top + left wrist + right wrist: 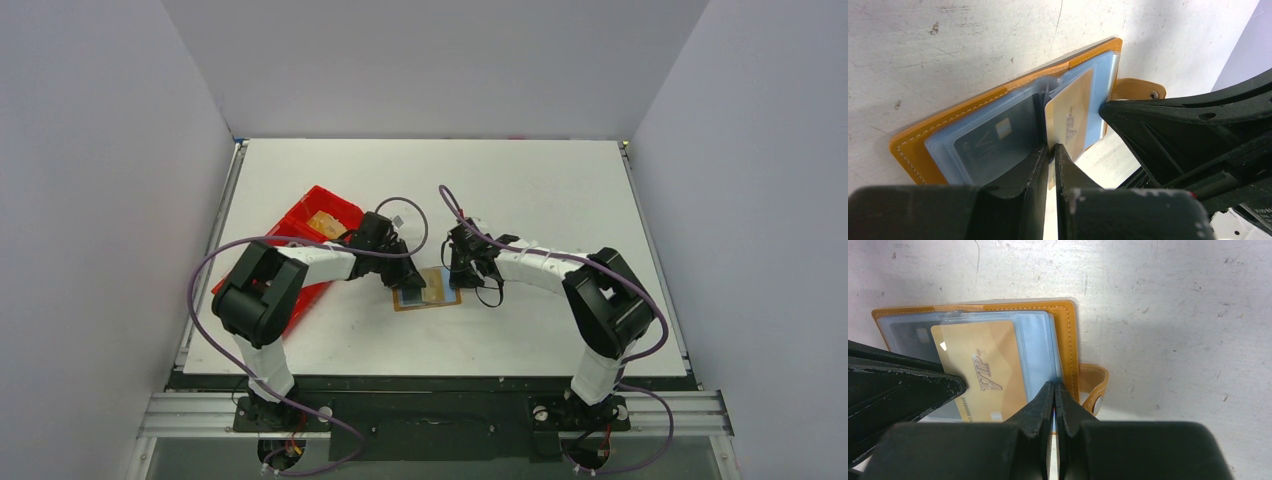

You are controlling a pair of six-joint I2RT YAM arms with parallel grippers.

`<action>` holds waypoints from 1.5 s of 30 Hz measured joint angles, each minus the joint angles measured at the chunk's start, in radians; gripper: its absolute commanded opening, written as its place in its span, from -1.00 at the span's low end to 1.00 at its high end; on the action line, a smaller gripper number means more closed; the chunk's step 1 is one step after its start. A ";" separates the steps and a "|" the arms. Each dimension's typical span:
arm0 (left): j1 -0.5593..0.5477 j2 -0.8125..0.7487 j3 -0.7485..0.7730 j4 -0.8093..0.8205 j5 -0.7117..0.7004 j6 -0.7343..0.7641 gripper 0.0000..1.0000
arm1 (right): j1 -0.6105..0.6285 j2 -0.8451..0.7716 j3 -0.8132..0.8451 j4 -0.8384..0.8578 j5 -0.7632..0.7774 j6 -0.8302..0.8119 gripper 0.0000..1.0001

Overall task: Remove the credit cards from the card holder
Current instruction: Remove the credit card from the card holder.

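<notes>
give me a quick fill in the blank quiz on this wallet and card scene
The tan leather card holder lies ____, sleeves showing, on the white table.
The gold plastic card sticking out of it reads ____.
The ____ pincer pinches that card's edge.
The long plastic tray beside the left arm is ____.
Missing: open, VIP, left, red.

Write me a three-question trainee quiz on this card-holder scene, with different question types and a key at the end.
1. True or false: the card holder lies folded shut.
2. The gold card is: A) fully tucked into the holder; B) partly pulled out, pinched by the left gripper; C) lying apart from the holder.
3. Fill in: the word printed on the gold card is ___.
Key: 1 false; 2 B; 3 VIP.
</notes>
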 measured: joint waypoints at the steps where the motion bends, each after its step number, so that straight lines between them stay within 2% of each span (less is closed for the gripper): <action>1: 0.002 -0.001 -0.001 0.000 0.000 0.000 -0.89 | 0.000 0.001 0.000 0.004 -0.001 0.000 -1.00; 11: 0.010 -0.005 -0.010 0.000 0.003 0.002 -0.68 | 0.000 0.003 0.000 0.010 -0.003 0.000 -1.00; 45: 0.000 -0.005 -0.013 0.050 0.019 0.000 -0.71 | 0.000 0.003 0.000 0.010 -0.003 0.000 -1.00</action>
